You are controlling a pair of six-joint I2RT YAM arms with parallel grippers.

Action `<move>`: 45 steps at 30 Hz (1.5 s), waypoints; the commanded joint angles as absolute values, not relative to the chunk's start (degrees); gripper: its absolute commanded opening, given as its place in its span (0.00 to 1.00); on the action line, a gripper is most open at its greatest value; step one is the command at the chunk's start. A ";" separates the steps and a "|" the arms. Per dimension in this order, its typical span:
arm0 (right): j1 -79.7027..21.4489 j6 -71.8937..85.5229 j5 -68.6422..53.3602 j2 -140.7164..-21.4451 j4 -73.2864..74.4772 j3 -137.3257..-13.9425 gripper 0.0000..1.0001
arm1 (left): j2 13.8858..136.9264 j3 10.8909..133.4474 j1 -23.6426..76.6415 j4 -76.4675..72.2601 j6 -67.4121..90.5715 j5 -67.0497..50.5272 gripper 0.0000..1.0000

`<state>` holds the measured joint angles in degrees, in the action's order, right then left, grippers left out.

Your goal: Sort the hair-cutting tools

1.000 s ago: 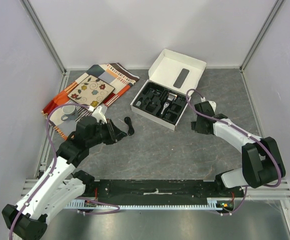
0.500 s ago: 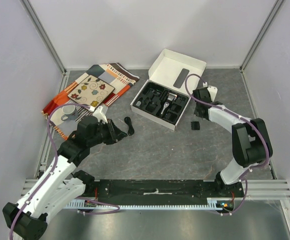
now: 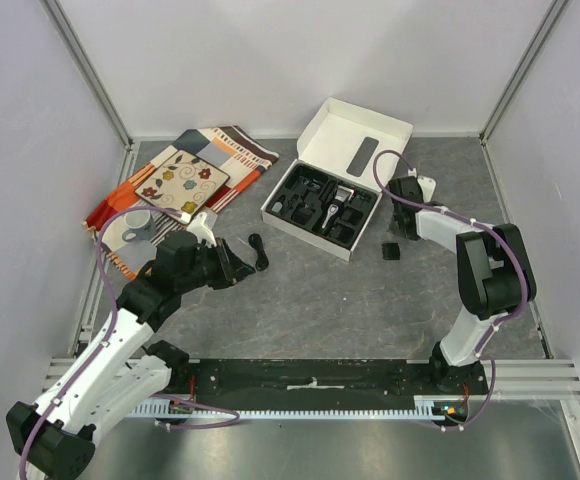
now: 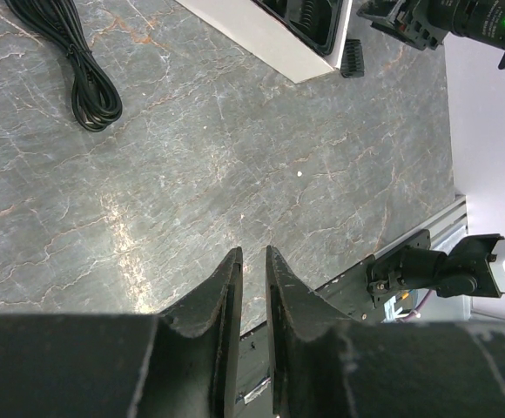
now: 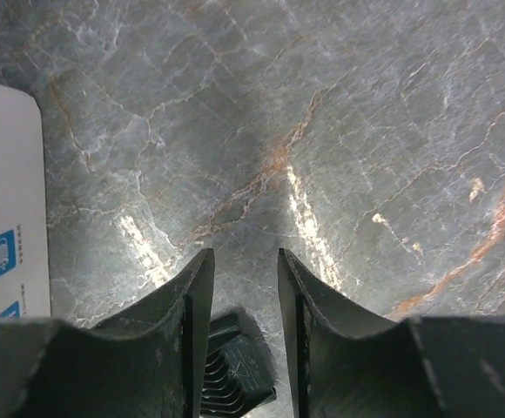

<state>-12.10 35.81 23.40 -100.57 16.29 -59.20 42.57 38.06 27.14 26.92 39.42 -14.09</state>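
Observation:
The black-and-silver clipper [image 3: 338, 204] lies in the black moulded tray of the white box [image 3: 368, 137], with several small black pieces around it. One black comb attachment [image 3: 392, 251] lies on the table right of the box. In the right wrist view it [image 5: 235, 379] sits low between my fingers, untouched. My right gripper [image 3: 402, 231] [image 5: 244, 254] hangs just above and behind it, jaws apart and empty. The black cord [image 3: 258, 250] [image 4: 87, 78] lies coiled left of the box. My left gripper [image 3: 238, 268] [image 4: 252, 252] hovers near the cord, jaws almost together, holding nothing.
A patterned cloth [image 3: 180, 180] covers the back left of the table. The box's white side [image 5: 9, 200] is close on the right gripper's left. The black base rail [image 3: 310, 375] runs along the near edge. Grey walls close in three sides.
The right gripper has drawn back from the comb attachment towards the box's right side, leaving the comb on the table. The left arm has not moved.

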 commanded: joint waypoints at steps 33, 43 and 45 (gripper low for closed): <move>-31.55 27.17 4.84 -83.24 18.02 -41.84 0.42 | 32.78 36.74 27.16 29.79 39.46 -14.50 0.23; -42.70 12.75 -5.03 -91.66 17.84 -47.09 0.43 | 32.78 36.74 27.16 30.06 39.82 -14.06 0.23; -44.55 11.61 -0.46 -92.37 19.51 -49.47 0.44 | 32.61 36.74 27.16 30.32 39.81 -13.71 0.23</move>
<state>-40.69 17.17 -1.67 -89.01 16.19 -45.65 33.15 35.88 27.14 30.37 39.46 -13.82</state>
